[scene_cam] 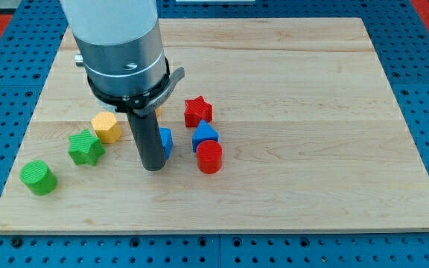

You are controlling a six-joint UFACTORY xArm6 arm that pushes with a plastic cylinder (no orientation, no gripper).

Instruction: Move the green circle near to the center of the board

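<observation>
One dark rod ends in my tip (153,168), resting on the desk (311,179); there is no claw to release or clench. Beside it sit two blue blocks (165,141) (205,135). Two reds: a star (197,112) and a cylinder (209,157). Two yellow blocks (106,127), one green star (86,147). The green circle (38,177) lies well left of the tip, near the view's bottom-left corner.

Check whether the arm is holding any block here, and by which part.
Nothing is held. My tip rests on the board beside a blue block, partly hidden behind the rod. The green circle lies apart, toward the view's left.
</observation>
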